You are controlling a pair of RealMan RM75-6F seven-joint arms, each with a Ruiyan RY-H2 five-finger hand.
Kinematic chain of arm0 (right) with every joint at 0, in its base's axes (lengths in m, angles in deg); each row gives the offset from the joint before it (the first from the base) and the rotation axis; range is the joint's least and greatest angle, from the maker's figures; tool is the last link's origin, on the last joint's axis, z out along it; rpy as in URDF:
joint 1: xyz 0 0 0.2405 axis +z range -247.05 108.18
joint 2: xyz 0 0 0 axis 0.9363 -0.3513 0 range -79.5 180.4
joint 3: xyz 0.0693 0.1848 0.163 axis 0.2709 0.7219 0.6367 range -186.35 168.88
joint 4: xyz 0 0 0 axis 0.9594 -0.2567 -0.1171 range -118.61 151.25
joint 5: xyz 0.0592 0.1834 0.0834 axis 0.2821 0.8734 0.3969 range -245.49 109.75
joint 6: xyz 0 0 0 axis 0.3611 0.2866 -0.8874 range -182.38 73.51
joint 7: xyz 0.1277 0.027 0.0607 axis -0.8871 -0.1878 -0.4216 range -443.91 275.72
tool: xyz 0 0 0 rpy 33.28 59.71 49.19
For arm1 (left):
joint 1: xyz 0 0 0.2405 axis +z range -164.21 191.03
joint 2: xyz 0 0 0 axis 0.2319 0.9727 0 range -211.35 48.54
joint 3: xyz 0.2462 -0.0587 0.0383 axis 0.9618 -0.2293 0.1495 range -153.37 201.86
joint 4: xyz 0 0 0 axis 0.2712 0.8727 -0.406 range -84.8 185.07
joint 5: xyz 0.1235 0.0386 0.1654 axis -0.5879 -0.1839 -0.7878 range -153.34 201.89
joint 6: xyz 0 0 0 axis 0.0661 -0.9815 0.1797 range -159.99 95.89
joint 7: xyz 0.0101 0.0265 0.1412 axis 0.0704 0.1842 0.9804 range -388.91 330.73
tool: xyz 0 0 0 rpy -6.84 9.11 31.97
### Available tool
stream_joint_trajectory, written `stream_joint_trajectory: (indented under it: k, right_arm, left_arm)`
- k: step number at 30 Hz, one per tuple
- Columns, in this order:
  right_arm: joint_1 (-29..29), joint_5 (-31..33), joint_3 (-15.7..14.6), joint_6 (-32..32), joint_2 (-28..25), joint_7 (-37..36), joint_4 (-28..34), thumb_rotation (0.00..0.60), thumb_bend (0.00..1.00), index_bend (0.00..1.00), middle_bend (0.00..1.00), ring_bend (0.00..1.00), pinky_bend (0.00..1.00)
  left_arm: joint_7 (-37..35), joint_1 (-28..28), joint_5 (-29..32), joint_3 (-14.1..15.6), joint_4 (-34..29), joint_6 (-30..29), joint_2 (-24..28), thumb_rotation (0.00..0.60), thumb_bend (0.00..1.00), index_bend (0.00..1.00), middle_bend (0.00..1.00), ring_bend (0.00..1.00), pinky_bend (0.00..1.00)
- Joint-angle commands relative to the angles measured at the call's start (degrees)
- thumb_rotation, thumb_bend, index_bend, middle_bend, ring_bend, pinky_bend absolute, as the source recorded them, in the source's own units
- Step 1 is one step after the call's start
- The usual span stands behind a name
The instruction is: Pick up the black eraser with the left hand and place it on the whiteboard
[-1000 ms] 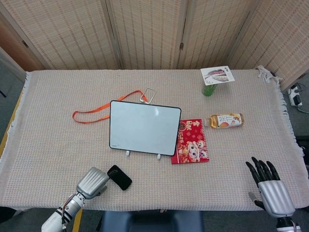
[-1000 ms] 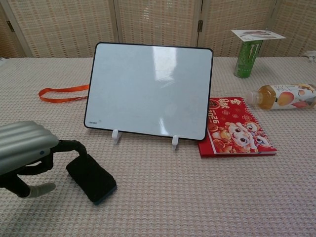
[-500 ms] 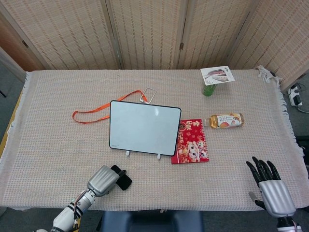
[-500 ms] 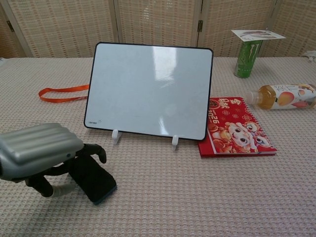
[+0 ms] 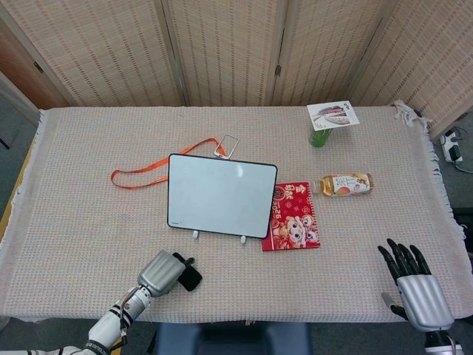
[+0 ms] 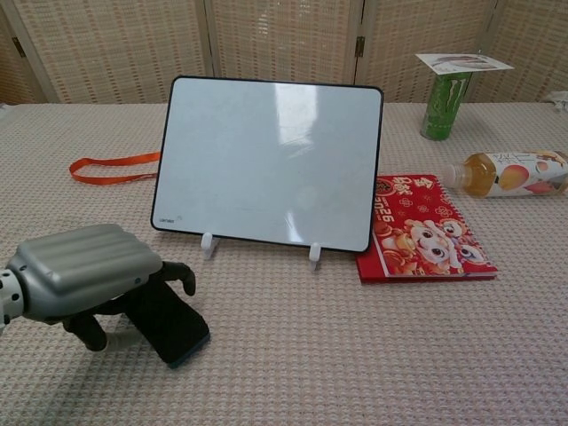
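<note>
The black eraser (image 5: 193, 279) (image 6: 174, 325) lies flat on the cloth near the table's front edge, its left part hidden under my left hand (image 5: 164, 271) (image 6: 84, 271). That hand covers it from the left, with fingers (image 6: 180, 273) curled over its far edge and the thumb low on the near side, apart from it. The whiteboard (image 5: 220, 194) (image 6: 271, 160) stands tilted on two white feet just behind. My right hand (image 5: 414, 288) rests at the front right, fingers spread and holding nothing; it shows only in the head view.
A red booklet (image 5: 293, 217) (image 6: 426, 232) lies right of the whiteboard. Beyond it are a juice bottle on its side (image 5: 346, 184) (image 6: 506, 172) and a green can (image 5: 320, 137) (image 6: 445, 106) with a card on top. An orange lanyard (image 5: 140, 174) (image 6: 111, 167) trails left of the board.
My left hand has slid right and forward over the eraser, its fingers now curled over the far edge. The eraser and the right hand have stayed in place.
</note>
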Motion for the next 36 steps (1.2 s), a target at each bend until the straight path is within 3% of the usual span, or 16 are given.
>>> stream_joint_trajectory:
  k: [1, 10, 15, 19, 26, 30, 36]
  right_arm:
    - [0.01, 0.09, 0.03, 0.04, 0.03, 0.03, -0.01, 0.6, 0.31, 0.0, 0.0, 0.0, 0.0]
    - [0.13, 0.39, 0.12, 0.28, 0.15, 0.31, 0.01, 0.6, 0.3, 0.0, 0.0, 0.0, 0.0]
    - [0.15, 0.39, 0.11, 0.3, 0.21, 0.41, 0.01, 0.6, 0.3, 0.0, 0.0, 0.0, 0.0]
    - [0.07, 0.29, 0.08, 0.1, 0.19, 0.35, 0.01, 0.6, 0.3, 0.0, 0.0, 0.0, 0.0]
    - [0.16, 0.39, 0.08, 0.33, 0.3, 0.61, -0.02, 0.6, 0.3, 0.0, 0.0, 0.0, 0.0]
    - [0.12, 0.42, 0.09, 0.25, 0.37, 0.7, -0.02, 0.6, 0.3, 0.0, 0.0, 0.0, 0.0]
    - [0.05, 0.24, -0.11, 0.26, 0.4, 0.88, 0.06, 0.6, 0.3, 0.0, 0.0, 0.0, 0.0]
  left_arm:
    - [0.89, -0.93, 1.58, 0.42, 0.16, -0.43, -0.34, 0.6, 0.39, 0.28, 1.0, 0.95, 1.0]
    - [1.08, -2.37, 3.44, 1.5, 0.33, -1.85, -0.57, 0.6, 0.39, 0.34, 1.0, 0.95, 1.0]
    - [0.61, -2.84, 3.1, 2.25, 0.75, -2.83, -0.88, 0.6, 0.39, 0.51, 1.0, 0.95, 1.0]
    - [-0.72, -2.74, 1.42, 2.69, 1.81, -3.96, -1.22, 0.6, 0.39, 0.59, 1.0, 0.95, 1.0]
    - [-5.27, -1.37, -6.22, 3.24, 2.52, -8.56, -0.88, 0.6, 0.4, 0.65, 1.0, 0.96, 1.0]
    - [-8.32, 0.81, -12.48, 2.46, 4.08, -15.37, -2.13, 0.6, 0.4, 0.65, 1.0, 0.96, 1.0]
    - [-17.23, 3.66, -21.93, -0.42, 15.11, -26.82, -10.11, 0.6, 0.4, 0.6, 1.0, 0.96, 1.0]
